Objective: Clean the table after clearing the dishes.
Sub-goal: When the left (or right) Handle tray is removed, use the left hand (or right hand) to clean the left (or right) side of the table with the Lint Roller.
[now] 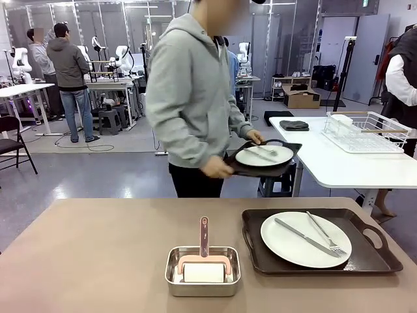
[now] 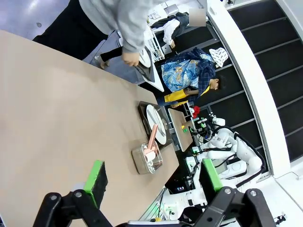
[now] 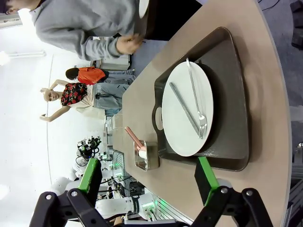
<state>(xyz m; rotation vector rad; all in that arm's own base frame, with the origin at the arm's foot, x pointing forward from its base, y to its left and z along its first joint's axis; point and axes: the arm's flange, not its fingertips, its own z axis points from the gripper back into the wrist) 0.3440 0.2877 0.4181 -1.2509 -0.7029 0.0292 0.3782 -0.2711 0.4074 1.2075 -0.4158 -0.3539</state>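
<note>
On the tan table (image 1: 98, 248) one dark brown tray (image 1: 365, 257) sits at the right with a white plate (image 1: 293, 242) carrying a knife and fork; it also lies below my right gripper (image 3: 149, 177) as the plate (image 3: 182, 123). A person in a grey hoodie holds a second tray with a plate (image 1: 264, 155) in both hands, off the table, toward the white side table (image 1: 345, 169). My left gripper (image 2: 154, 177) hovers open high above the bare table (image 2: 57, 109). Both grippers are open and hold nothing.
A small steel pan (image 1: 202, 270) with a pink-handled tool and a white block in it sits at the table's near middle. A wire rack (image 1: 368, 132) and a dark cloth lie on the white side table. Other people stand farther back.
</note>
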